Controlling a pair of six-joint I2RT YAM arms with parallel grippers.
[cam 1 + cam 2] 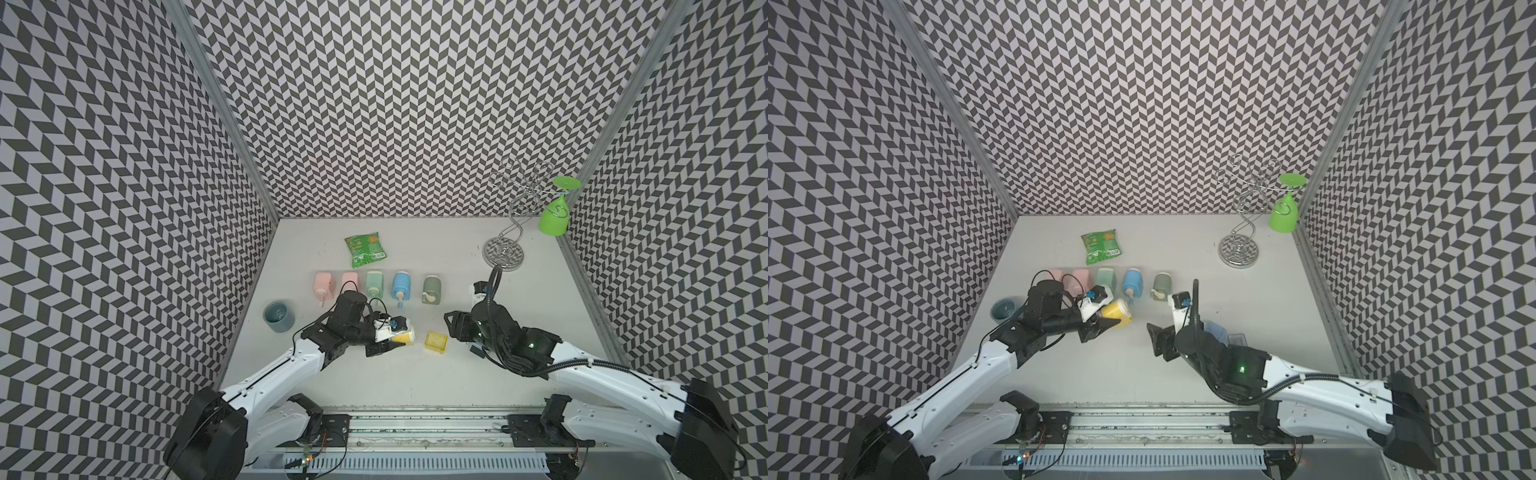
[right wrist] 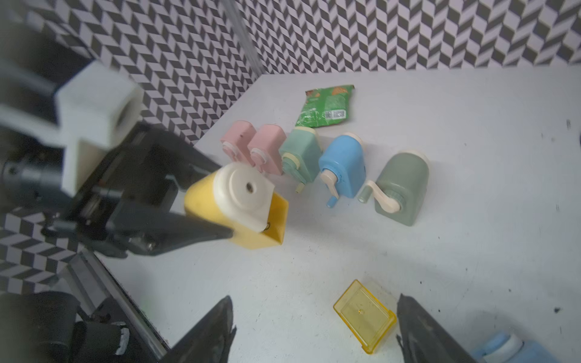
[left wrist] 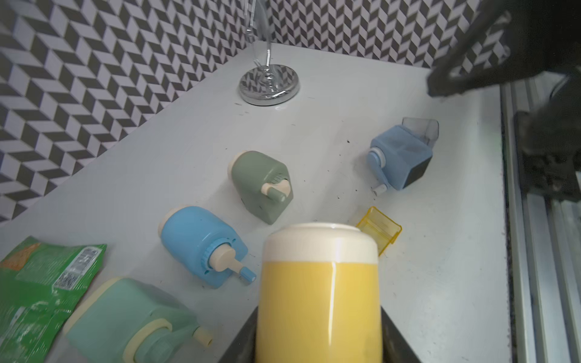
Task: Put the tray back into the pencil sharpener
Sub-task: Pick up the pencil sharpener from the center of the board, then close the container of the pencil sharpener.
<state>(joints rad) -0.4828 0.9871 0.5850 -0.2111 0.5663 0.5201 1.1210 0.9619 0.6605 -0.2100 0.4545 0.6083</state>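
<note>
Small translucent yellow plastic tray: loose on white table, near centre, just right of yellow cream-capped pencil sharpener pinched by left gripper; likely light, stiff, slick; grasp across side walls; right gripper spread wide, flanking it.

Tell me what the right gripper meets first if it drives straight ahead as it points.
Most likely the yellow tray, lying on the table right at the open right gripper fingertips; its height above the tray is unclear.
</note>
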